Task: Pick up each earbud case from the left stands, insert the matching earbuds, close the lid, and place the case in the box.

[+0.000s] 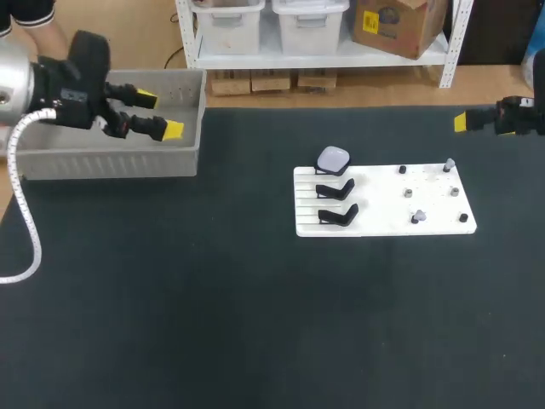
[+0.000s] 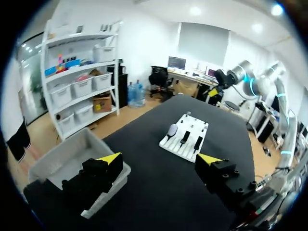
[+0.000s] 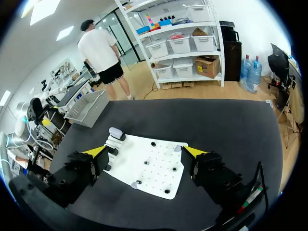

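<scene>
While one case [image 1: 333, 159] waits, both grippers stand spread

It sits on the board's [image 1: 383, 223] farthest stand. The right gripper [image 3: 144, 151] is likely nearer, case to its left; the left gripper [image 1: 160, 114] hangs over the box [image 1: 111, 162].

The left gripper [image 1: 160, 114] hangs at the far left, fingers spread wide and holding nothing. The right gripper [image 3: 144, 150] sits far right, fingers likewise wide apart.
</scene>
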Robot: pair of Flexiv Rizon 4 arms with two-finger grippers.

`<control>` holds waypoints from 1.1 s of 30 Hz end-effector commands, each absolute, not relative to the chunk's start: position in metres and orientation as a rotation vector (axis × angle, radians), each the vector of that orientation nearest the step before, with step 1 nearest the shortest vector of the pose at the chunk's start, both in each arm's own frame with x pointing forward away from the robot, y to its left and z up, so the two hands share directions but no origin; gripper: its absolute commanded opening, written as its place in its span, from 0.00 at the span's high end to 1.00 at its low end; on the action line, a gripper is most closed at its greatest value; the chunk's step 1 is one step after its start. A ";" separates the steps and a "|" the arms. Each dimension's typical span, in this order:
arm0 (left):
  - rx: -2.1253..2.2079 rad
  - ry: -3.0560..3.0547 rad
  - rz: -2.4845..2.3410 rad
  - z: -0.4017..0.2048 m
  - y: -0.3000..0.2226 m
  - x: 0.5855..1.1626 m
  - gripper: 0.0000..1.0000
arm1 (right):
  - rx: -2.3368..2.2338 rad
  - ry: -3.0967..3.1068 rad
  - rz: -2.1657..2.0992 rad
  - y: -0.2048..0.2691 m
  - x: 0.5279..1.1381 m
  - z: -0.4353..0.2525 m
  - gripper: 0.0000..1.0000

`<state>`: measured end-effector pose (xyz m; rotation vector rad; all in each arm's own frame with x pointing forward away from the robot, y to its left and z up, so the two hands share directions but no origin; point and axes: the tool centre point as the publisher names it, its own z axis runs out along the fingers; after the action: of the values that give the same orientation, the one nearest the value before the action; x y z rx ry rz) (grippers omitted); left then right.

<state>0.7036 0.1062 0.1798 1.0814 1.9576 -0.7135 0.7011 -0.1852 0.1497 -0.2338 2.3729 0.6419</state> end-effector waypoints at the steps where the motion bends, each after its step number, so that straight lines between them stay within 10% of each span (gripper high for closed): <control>1: 1.395 1.786 -0.852 0.167 0.086 0.720 0.00 | -0.234 2.373 0.642 -0.185 0.701 0.150 0.00; 33: 1.435 1.690 -0.855 0.124 0.038 0.741 0.00 | -0.234 2.373 0.642 -0.185 0.701 0.150 0.00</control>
<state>0.7272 0.0488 0.1335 1.4263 1.7011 -0.8398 0.7011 -0.1853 0.1497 -0.2336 2.3730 0.6418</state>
